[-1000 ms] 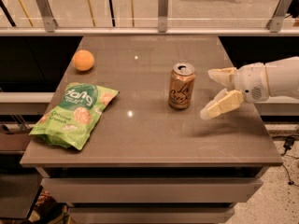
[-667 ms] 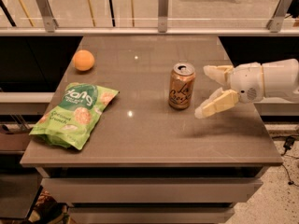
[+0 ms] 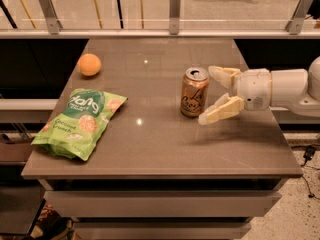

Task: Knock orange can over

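Table (image 3: 150, 154): the arm (image 3: 285, 86) is hanging in over the right edge. The green chip bag (image 3: 80, 121) is lying toward the front-left corner, out of the path. The gripper (image 3: 207, 95) is sitting right of centre with jaws spread wide, gripping nothing. The orange can (image 3: 194, 92) is standing upright, long axis vertical, just left of the jaws with its right side entering the gap; contact unclear. My read: it's needing to move further left so the can sits between the jaws. The orange ball (image 3: 90, 64) is sitting near the back-left corner, well apart.
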You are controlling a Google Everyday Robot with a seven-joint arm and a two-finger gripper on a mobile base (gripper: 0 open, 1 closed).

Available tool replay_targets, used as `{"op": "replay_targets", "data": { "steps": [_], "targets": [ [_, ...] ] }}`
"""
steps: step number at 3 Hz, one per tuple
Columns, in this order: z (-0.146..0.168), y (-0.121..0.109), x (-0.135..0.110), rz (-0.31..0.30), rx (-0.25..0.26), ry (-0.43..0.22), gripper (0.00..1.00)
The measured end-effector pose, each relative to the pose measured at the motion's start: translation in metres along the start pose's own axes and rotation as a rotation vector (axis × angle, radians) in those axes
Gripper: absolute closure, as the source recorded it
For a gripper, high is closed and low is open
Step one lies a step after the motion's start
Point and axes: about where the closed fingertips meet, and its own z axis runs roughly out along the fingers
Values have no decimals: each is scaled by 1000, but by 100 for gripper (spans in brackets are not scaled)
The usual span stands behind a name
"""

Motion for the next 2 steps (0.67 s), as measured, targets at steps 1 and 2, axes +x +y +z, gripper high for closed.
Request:
{"op": "replay_targets", "data": {
  "steps": [1, 2],
  "targets": [
    [11, 0, 0, -5, -16, -36, 0],
    [25, -2, -2, -19, -39, -63, 0]
  ]
}}
